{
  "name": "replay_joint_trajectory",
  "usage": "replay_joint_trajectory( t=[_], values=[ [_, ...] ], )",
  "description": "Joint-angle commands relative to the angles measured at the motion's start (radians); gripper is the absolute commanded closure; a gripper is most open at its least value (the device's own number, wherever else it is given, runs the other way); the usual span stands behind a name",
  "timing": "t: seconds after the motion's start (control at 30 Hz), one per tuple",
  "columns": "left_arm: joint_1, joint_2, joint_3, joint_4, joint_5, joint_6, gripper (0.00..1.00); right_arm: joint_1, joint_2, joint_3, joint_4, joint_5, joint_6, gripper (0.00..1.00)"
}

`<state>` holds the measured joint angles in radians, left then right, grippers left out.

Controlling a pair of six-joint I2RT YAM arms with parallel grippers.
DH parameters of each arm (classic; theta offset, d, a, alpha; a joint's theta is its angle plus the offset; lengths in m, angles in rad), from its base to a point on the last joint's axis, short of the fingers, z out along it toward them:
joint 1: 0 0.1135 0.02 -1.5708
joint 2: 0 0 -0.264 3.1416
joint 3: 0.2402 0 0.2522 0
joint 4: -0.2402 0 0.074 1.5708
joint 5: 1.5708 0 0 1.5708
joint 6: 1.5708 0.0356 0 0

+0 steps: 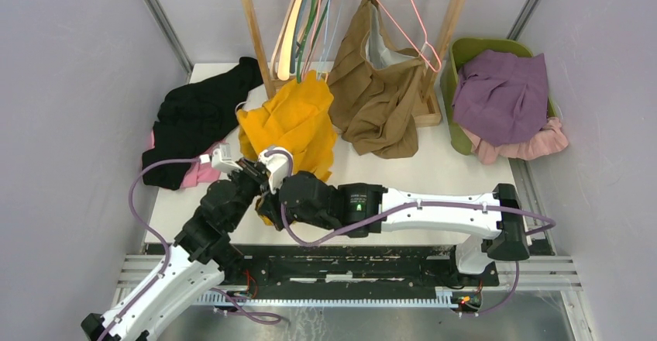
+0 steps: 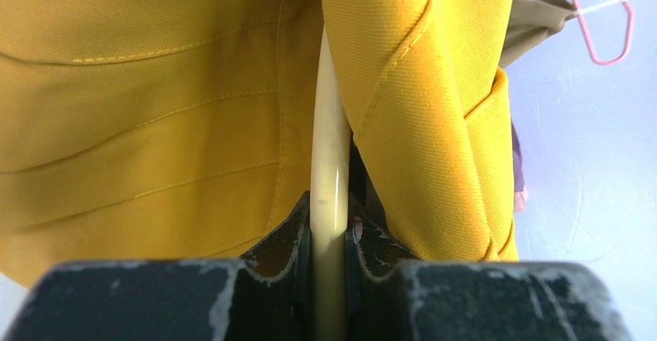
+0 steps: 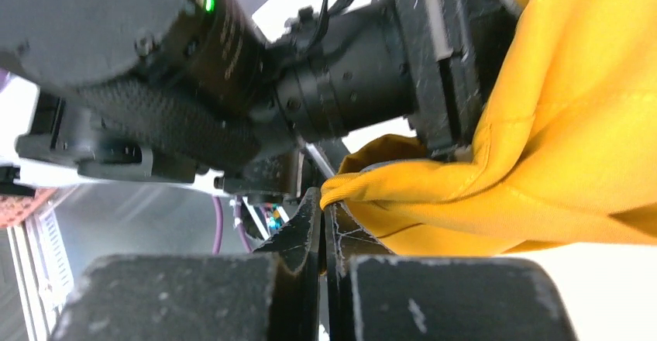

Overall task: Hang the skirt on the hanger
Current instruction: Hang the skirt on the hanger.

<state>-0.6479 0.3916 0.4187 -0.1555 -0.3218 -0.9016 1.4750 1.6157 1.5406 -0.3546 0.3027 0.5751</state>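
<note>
The yellow skirt [image 1: 290,120] is held up, bunched, above the white table [image 1: 434,174], below the rack. A cream hanger [image 2: 329,124] runs up between its folds, its upper part hidden by the fabric. My left gripper [image 2: 331,211] is shut on the hanger's lower end; from above, it [image 1: 259,172] sits at the skirt's near edge. My right gripper [image 3: 322,201] is shut, and a corner of the yellow skirt [image 3: 542,147] is pinched at its fingertips. It [image 1: 267,208] is just in front of the left wrist [image 3: 349,62].
A black garment [image 1: 201,112] and a pink one [image 1: 197,174] lie at the left. A brown garment [image 1: 380,101] hangs on a pink wire hanger [image 1: 411,15]. Spare hangers [image 1: 298,23] hang on the wooden rack [image 1: 252,23]. A green basket [image 1: 457,70] holds purple cloth [image 1: 503,97].
</note>
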Motion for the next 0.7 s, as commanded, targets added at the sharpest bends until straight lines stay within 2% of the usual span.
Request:
replay_joint_trajectory(
  t=[0.0, 0.33, 0.67],
  values=[
    [0.002, 0.032, -0.010, 0.190, 0.051, 0.091, 0.97, -0.068, -0.044, 0.020, 0.192, -0.083, 0.055, 0.99],
    [-0.055, -0.005, -0.047, 0.104, 0.203, 0.170, 0.97, -0.307, -0.208, -0.179, 0.231, -0.062, 0.089, 0.99],
    [-0.122, 0.091, -0.021, 0.021, 0.305, 0.224, 0.97, -0.446, -0.323, -0.367, 0.208, -0.056, 0.090, 0.99]
  ],
)
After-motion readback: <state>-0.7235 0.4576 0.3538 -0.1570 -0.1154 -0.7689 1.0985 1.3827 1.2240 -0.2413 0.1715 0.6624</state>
